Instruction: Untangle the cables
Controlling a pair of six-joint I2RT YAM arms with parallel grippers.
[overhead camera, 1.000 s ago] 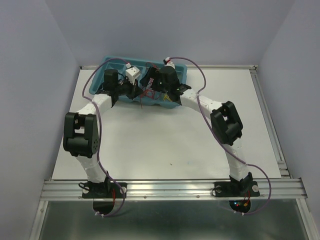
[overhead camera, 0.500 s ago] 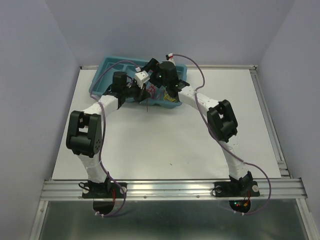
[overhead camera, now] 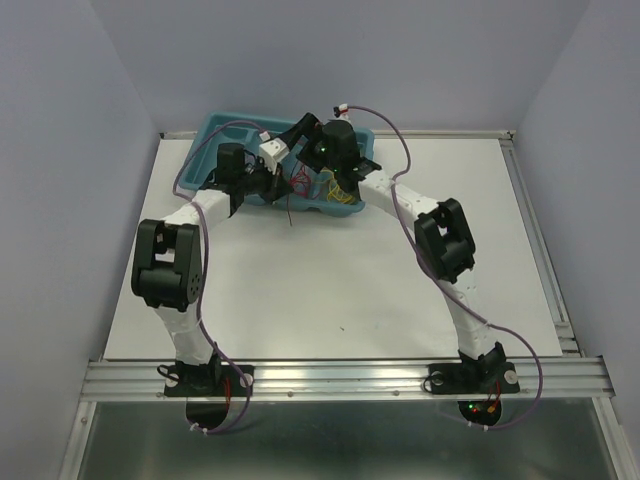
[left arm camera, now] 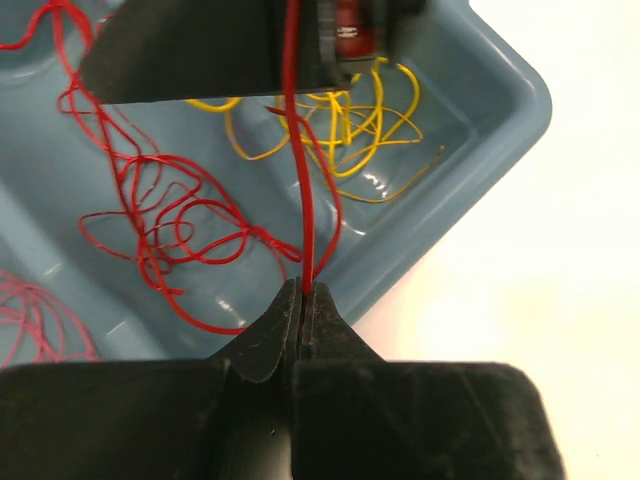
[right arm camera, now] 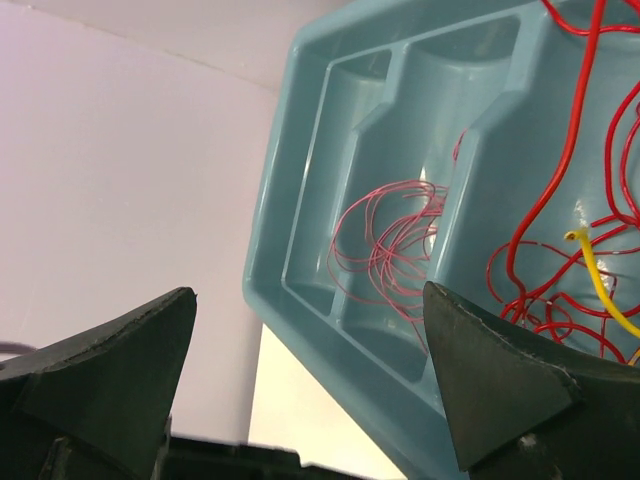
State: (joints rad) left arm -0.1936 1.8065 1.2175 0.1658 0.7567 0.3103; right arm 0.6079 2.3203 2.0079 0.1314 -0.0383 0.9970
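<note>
The cables lie in a teal tray at the back of the table. Its compartments hold a red tangle, a yellow tangle and thin pink loops. My left gripper is at the tray's near rim, shut on one red cable that runs taut and straight away from the jaws. In the top view this gripper has a red strand hanging over the table. My right gripper hovers open above the tray with nothing between its fingers. Red cables and a yellow end lie to its right.
The tray's corner overhangs bare white table. Thick purple arm cables arc over the tray's back. The right gripper's dark body hangs close above the taut red cable. Blue walls enclose the table on three sides.
The right gripper has lifted and swung back-left over the tray, still open. The left gripper stays shut on the red cable, which now hangs over the tray's near rim.
</note>
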